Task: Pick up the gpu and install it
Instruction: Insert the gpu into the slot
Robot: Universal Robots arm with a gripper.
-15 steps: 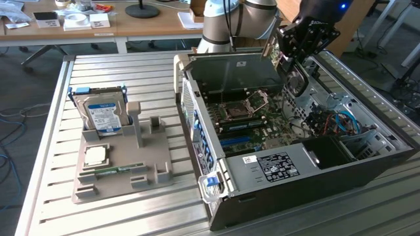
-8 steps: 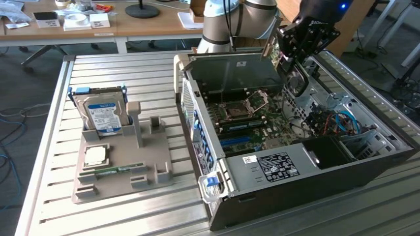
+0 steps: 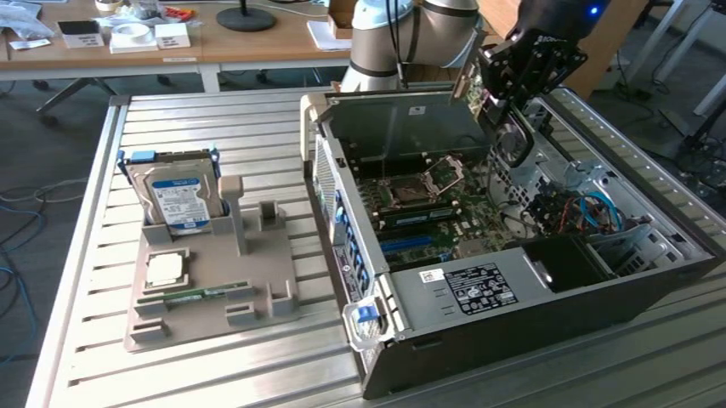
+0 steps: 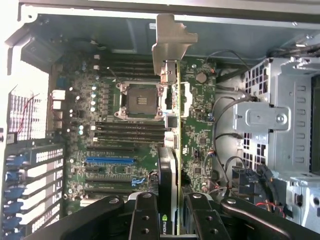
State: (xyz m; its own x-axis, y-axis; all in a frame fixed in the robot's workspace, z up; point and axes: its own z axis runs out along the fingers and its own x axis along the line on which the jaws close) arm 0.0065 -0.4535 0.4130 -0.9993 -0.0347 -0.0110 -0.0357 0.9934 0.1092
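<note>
Clenches the gripper [image 4: 172,215] on the gpu [image 4: 172,165], holds it edge-on over the motherboard [image 4: 200,140] in the open case [image 3: 635,306], silver bracket [image 4: 172,42] at the far end, long axis running straight out from the wrist and crosswise to the blue slot [image 4: 110,161].

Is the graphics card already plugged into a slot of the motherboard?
No, the tool holds the graphics card in the air, well above the motherboard.
</note>
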